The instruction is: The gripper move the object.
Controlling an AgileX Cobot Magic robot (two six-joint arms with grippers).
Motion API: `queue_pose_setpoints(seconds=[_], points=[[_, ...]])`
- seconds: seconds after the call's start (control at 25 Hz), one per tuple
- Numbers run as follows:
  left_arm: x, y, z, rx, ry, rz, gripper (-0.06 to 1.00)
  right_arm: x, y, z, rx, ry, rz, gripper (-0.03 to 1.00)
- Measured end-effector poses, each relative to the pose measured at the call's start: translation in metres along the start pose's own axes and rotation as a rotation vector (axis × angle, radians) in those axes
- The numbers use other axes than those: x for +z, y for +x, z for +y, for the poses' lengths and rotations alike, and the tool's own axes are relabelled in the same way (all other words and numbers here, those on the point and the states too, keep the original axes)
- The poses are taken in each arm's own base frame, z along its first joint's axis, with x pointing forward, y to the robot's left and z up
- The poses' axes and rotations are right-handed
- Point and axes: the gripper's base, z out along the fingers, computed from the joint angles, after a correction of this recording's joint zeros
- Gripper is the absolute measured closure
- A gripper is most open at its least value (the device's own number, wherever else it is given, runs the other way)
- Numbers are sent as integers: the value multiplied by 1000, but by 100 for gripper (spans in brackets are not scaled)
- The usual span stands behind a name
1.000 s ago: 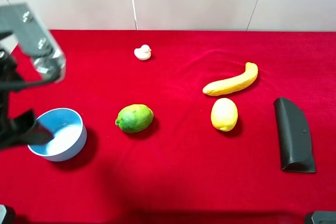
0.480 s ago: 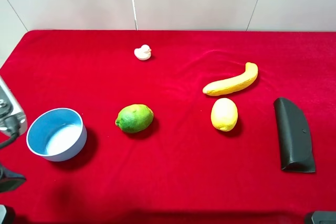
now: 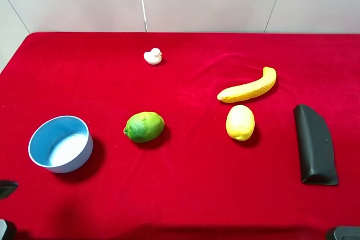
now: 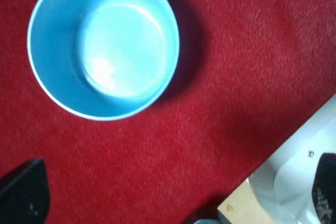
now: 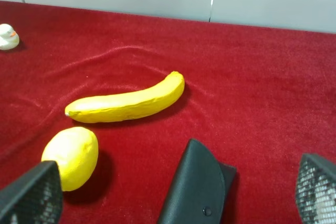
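The object, a round green lime [image 3: 144,126] with bumpy skin, rests on the red cloth left of centre in the exterior high view. Neither wrist view shows it. My left gripper [image 4: 173,195] is open, its dark fingertips [image 4: 23,195] far apart with nothing between them, hovering beside the blue bowl [image 4: 102,43]. In the exterior high view only a dark tip of it [image 3: 5,188] shows at the left edge, well away from the lime. My right gripper [image 5: 173,192] is open too, and empty, above the black case [image 5: 194,187].
A blue bowl [image 3: 61,143] stands left of the lime. A white duck [image 3: 152,55] sits at the back. A yellow banana [image 3: 247,87], a lemon [image 3: 240,122] and the black case [image 3: 315,143] lie on the right. The table's near edge [image 4: 236,205] shows by the left gripper.
The left arm has drawn back from over the bowl and out past the left edge of the exterior high view. Nothing on the cloth has moved.
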Motion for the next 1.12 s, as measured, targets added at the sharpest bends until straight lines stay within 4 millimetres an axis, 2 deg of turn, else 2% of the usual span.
queue_pose_setpoints(seconds=[0.44, 0.68, 0.92, 1.12], points=[[-25, 28, 9, -240, -129, -221, -5, 0, 0, 0, 0, 0, 0, 27], [-38, 48, 4, -377, -253, -361, -5, 0, 0, 0, 0, 0, 0, 27], [-47, 66, -8, -423, -352, -513, -5, 0, 0, 0, 0, 0, 0, 27], [-48, 69, -10, -427, -364, -531, -5, 0, 0, 0, 1, -1, 0, 27]])
